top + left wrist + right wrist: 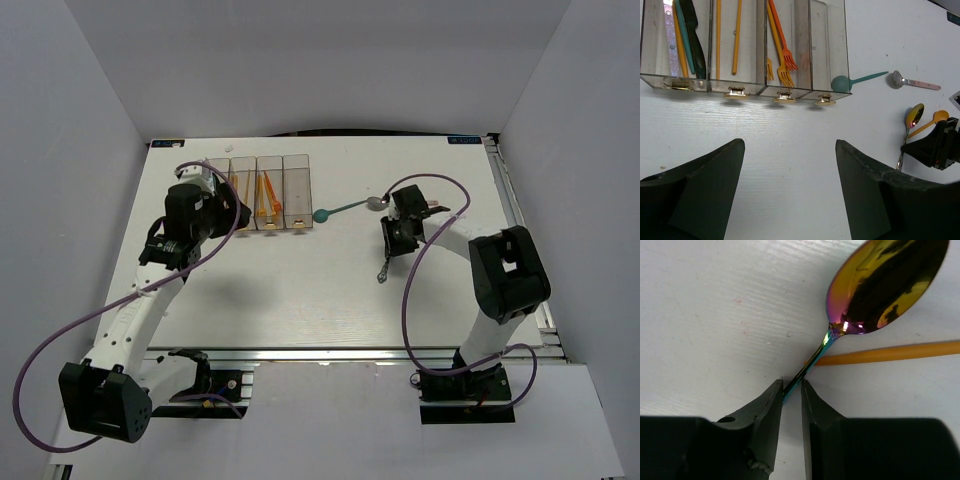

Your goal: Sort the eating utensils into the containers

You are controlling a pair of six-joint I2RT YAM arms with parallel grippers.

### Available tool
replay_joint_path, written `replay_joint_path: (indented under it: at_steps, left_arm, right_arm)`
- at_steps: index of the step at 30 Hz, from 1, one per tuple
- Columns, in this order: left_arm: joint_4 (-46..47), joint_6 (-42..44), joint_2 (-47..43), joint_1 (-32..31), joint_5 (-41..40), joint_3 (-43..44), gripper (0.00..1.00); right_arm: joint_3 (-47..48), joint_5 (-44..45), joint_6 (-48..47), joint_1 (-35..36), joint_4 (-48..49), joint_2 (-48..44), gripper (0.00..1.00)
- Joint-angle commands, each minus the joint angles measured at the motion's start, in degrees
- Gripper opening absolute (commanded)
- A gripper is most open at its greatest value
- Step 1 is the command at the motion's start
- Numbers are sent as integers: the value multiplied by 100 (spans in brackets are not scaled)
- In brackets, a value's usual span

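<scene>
- Found the right gripper (791,390) low over the table (300,290), jaws drawn narrow on either side of the handle of the iridescent spoon (890,285), just behind the neck. Could not tell whether pinched firm or merely flanked.
- Found that spoon flat on the right half of the table, bowl up. Long axis near-to-far: bowl at the far end, handle tip at the near end and slightly left.
- Noted an orange spoon (940,116) just right of it, handle meeting the iridescent neck. Could not tell whether touching it or tucked beneath.
- Placed the containers (827,50) far and left of the iridescent spoon, well apart from it, long sides also near-to-far and so roughly parallel to the spoon's axis.
- Found the left gripper (790,185) spread wide with nothing between the fingers, hanging just near of the containers. Nearer the containers, but well apart from the spoon; right arm plainly the nearer to it.
- Noted a teal spoon (842,83) touching the rightmost container's right corner, and a pink-handled metal spoon (898,79) further right.
- Judged the coming move a lift and a carry leftward and far, with little turning of the wrist.
</scene>
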Motion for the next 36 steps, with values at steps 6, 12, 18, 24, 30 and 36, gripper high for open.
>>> replay_joint_path:
  at_steps: [6,12,18,24,30,36]
  left_arm:
    - [-39,-34,-177,15,-97,-52,84]
    - [-48,-87,-309,15,-97,-123,85]
    - [22,-192,-257,15,26,-87,85]
    - [128,-228,-239,15,79,-114,85]
    - [146,-359,-239,15,298,-70,90]
    - [102,-597,-502,6,439,-193,98]
  right_arm:
    - [141,352,301,167,259,388,6]
    - [123,-367,118,193,444,117,0]
    - [210,-1447,-313,246,997,-639,0]
    - [1158,-2047,-394,667,1446,-483,0]
    - [3679,-2110,1091,992,1280,1344,0]
    - [5386,-1495,1277,1186,1419,2681,0]
